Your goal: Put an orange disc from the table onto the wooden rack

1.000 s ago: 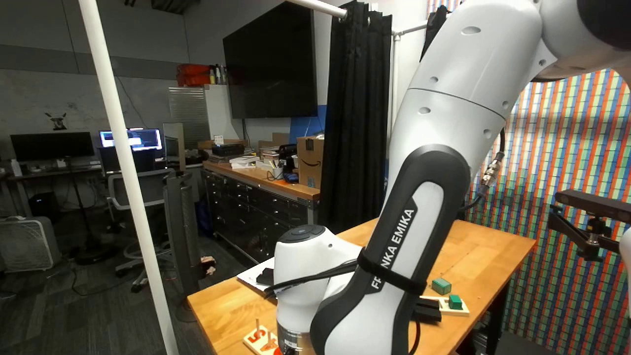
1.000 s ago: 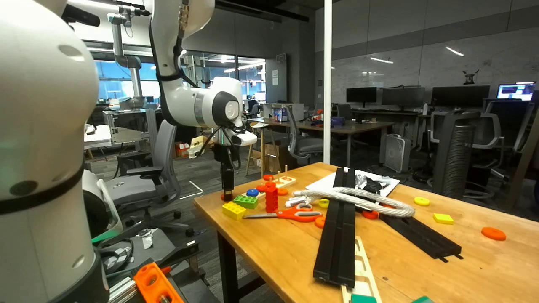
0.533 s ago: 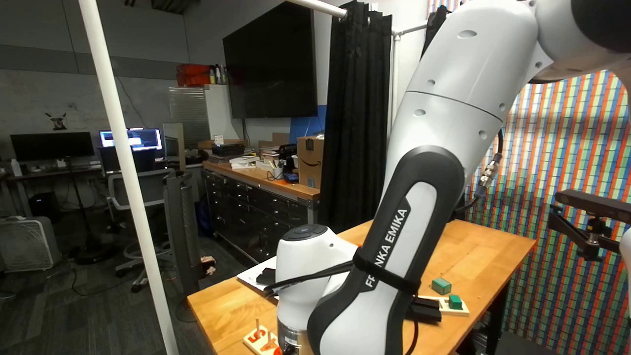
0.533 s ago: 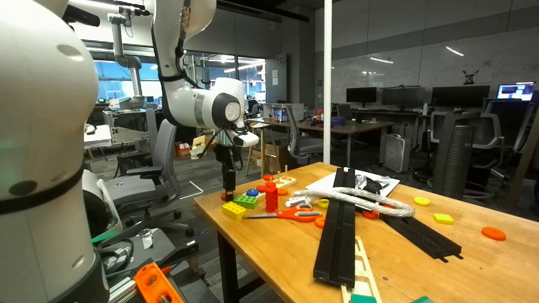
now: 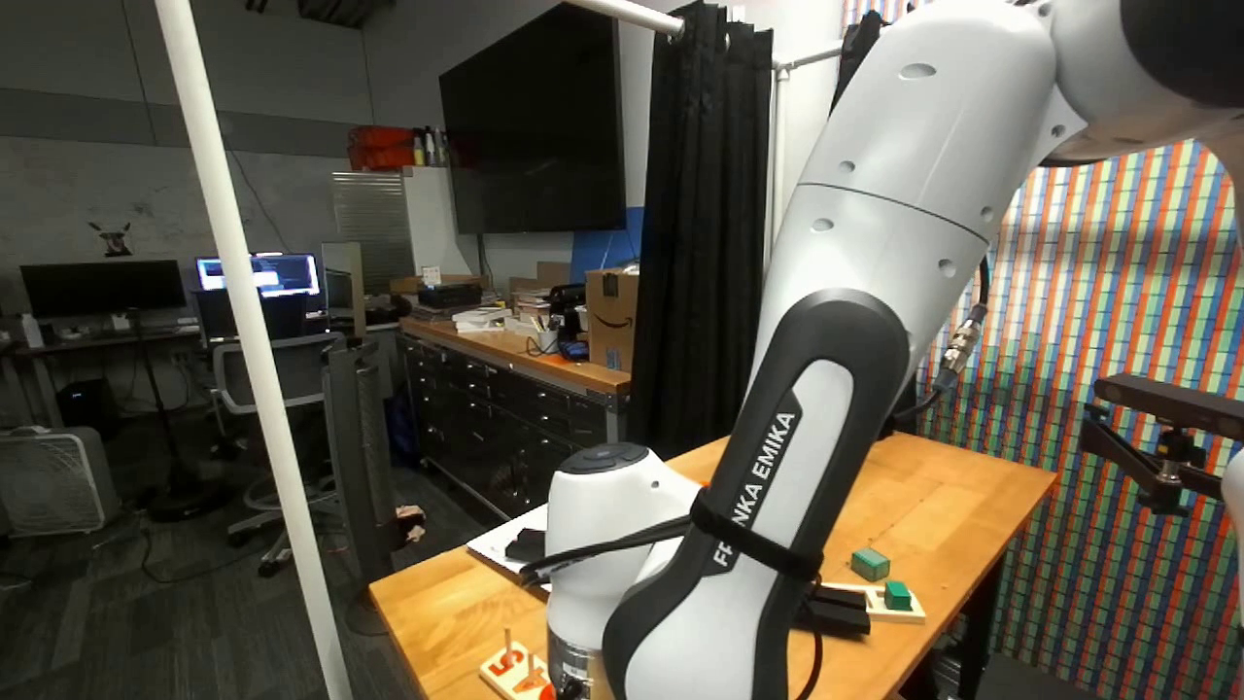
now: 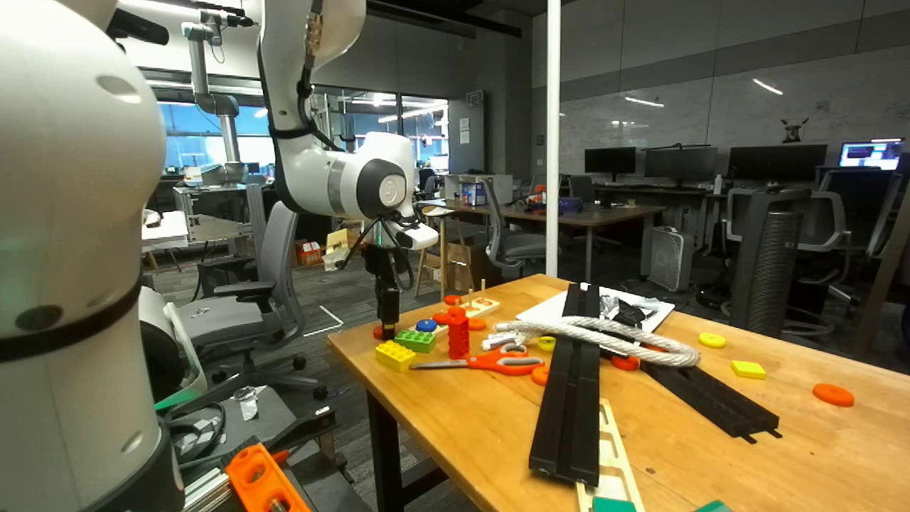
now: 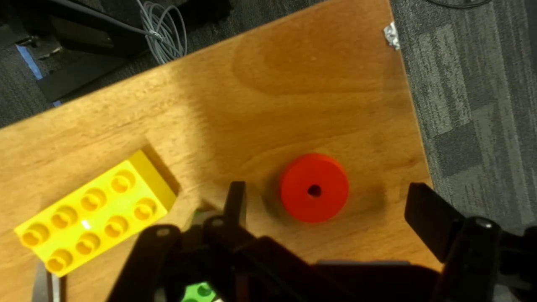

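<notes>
Orange disc (image 7: 300, 188) flat on the table (image 7: 302, 113)

The arm (image 5: 855, 321) bears FRANKA EMIKA (image 5: 775, 445), partly under a strap (image 5: 756, 538), a cardboard box (image 5: 601, 297) the Amazon arrow (image 5: 614, 323), and a pegged board (image 5: 517, 673) a red 5 (image 5: 504, 664).

Grey wall (image 6: 661, 35), dark carpet (image 5: 58, 603) — black curtain (image 5: 700, 243) near large screen (image 5: 535, 126) — bright windows (image 6: 426, 121).

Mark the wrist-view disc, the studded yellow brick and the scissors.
Disc (image 7: 301, 186): wrist view, face beside the hole.
Studded yellow brick (image 7: 105, 213): wrist view, top face.
Scissors (image 6: 485, 361): in an exterior view, orange handle.
</notes>
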Robot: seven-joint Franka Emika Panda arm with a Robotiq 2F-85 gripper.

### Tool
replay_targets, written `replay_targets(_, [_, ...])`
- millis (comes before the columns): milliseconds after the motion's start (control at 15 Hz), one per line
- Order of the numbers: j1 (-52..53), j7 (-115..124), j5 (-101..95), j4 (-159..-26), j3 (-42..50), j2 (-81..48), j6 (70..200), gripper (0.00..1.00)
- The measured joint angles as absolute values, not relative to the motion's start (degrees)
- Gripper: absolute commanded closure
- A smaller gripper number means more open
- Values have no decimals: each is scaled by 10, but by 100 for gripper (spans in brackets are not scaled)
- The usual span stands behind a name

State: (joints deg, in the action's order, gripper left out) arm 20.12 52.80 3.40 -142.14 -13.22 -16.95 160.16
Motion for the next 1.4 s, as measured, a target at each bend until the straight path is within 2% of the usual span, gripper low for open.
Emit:
replay_targets(400, [200, 519, 37, -1421, -130, -170, 1603, 80])
replay_targets(467, [200, 519, 37, -1420, -131, -169, 1604, 75])
replay_targets(1400, [245, 548, -3, -1400, -96, -160, 1600, 75])
